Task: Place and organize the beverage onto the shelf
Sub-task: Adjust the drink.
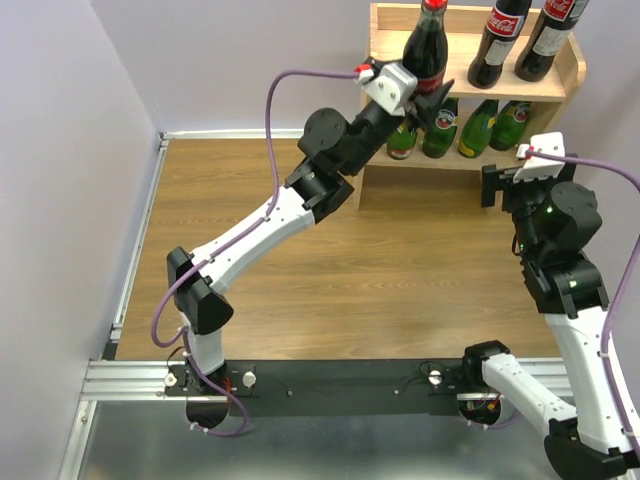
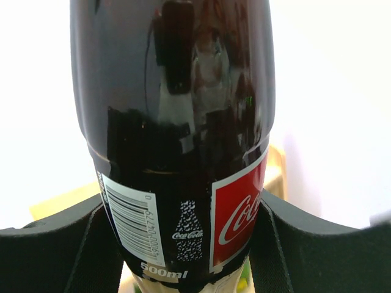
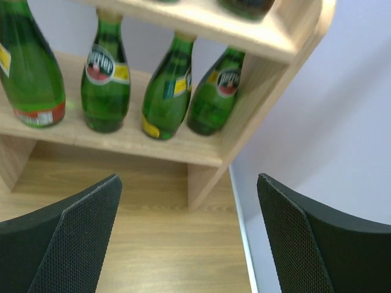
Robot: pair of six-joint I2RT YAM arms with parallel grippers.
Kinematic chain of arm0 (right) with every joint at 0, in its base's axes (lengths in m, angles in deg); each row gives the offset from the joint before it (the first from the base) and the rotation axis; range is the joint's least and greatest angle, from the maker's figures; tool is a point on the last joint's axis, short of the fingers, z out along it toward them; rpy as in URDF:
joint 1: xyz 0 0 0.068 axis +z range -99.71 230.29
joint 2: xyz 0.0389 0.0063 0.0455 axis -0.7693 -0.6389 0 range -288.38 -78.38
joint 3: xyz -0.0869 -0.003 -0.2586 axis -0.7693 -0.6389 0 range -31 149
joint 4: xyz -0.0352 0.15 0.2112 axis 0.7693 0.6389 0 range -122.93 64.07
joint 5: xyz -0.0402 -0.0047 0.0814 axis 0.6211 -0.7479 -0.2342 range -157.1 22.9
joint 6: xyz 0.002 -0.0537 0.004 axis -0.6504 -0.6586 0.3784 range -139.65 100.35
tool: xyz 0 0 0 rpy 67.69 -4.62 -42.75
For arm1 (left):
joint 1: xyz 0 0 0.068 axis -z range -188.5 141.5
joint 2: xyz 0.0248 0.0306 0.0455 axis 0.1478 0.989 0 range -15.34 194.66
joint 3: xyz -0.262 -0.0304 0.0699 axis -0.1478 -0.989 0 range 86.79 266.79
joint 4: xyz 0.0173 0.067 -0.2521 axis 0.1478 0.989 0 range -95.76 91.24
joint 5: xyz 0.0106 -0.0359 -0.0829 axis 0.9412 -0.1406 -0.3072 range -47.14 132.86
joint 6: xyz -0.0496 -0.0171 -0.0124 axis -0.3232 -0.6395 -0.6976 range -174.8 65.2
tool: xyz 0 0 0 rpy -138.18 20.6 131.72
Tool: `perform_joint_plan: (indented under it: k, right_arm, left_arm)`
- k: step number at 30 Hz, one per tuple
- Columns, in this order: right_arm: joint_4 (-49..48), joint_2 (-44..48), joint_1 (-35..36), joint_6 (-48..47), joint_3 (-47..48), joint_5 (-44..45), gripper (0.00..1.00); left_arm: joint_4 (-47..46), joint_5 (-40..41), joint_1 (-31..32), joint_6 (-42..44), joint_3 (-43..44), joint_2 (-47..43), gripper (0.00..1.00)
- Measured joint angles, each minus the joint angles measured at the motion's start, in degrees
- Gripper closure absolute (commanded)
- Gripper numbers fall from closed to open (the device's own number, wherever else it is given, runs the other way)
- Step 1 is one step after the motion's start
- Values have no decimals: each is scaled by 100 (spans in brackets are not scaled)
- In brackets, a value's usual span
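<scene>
My left gripper [image 1: 424, 96] is shut on a dark cola bottle [image 1: 427, 48] with a red label, holding it upright at the left end of the shelf's [image 1: 572, 76] top board. The left wrist view is filled by this bottle [image 2: 177, 122], with a black finger [image 2: 55, 250] pressed on each side of it. Its base is hidden. Two more cola bottles [image 1: 500, 40] [image 1: 548, 38] stand on the top board to the right. Several green bottles [image 3: 105, 79] stand on the lower tier [image 3: 201, 152]. My right gripper [image 3: 189, 238] is open and holds nothing, raised in front of the shelf's right end [image 1: 497, 186].
The shelf stands against the back wall on the wood tabletop [image 1: 300, 250]. A lilac side wall [image 3: 317, 122] lies close to the right of the shelf. A metal rail [image 1: 135, 250] borders the table's left edge.
</scene>
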Motion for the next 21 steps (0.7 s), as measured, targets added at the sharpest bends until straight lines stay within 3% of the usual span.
perform_joint_plan:
  k: [10, 21]
  right_arm:
    - [-17, 129, -50, 365, -1506, -691, 6]
    - [-39, 356, -131, 636, -2205, -1482, 6]
  left_arm:
    - [599, 151, -181, 50, 2409, 1121, 100]
    - [874, 345, -417, 46, 2879, 1775, 100]
